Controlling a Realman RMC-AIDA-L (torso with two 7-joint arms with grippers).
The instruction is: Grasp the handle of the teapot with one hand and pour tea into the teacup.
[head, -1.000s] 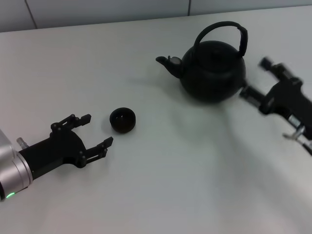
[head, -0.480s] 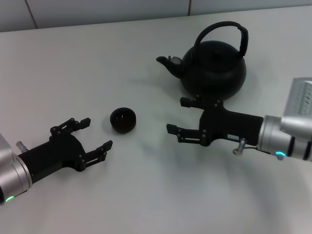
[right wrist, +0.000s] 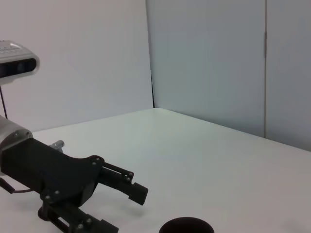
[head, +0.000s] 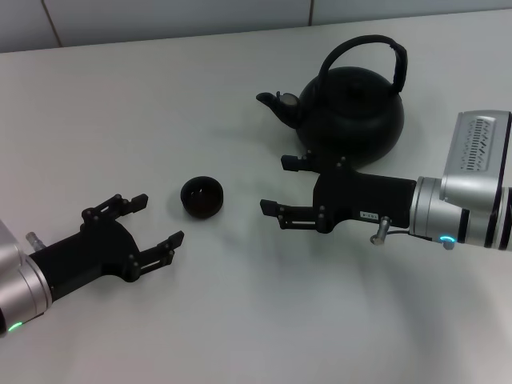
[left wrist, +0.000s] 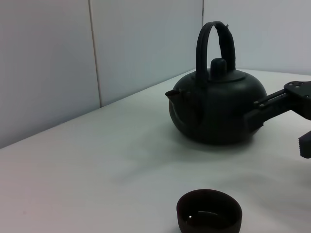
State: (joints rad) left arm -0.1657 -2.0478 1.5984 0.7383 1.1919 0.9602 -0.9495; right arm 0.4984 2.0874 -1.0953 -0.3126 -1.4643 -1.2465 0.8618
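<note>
Reaching in from the right side of the head view, right hand (head: 278, 186) hovering low over the white surface (head: 240, 320), fingers spread wide apart and gripping nothing; pointing toward the robot's left, with the upper finger (head: 300, 162) lying just in front of the teapot's base and the lower finger (head: 280, 212) well out toward the middle of the surface; showing again at the edge of the left wrist view as dark finger links (left wrist: 277, 102) beside the pot's belly, whether touching it or just apart being impossible to tell.

Resting low at the near left of the head view, left hand (head: 154, 222) also standing wide open and empty, fingertips aimed toward the teacup (head: 201, 197) and stopping just short of it; appearing in the right wrist view as a black clamp (right wrist: 73, 187) with separated fingers.

Sitting upright between the two hands, teacup near the left one and apart from both; lying at the near edge of the left wrist view (left wrist: 209, 211), with a dark interior.

Standing upright farther back on the right half of the surface, teapot (head: 352, 112) turning its stubby spout toward the robot's left; handle (head: 364, 50) arching upright over the lid, untouched by either hand; lid knob (left wrist: 218, 65) showing under the hoop in the left wrist view.
</note>
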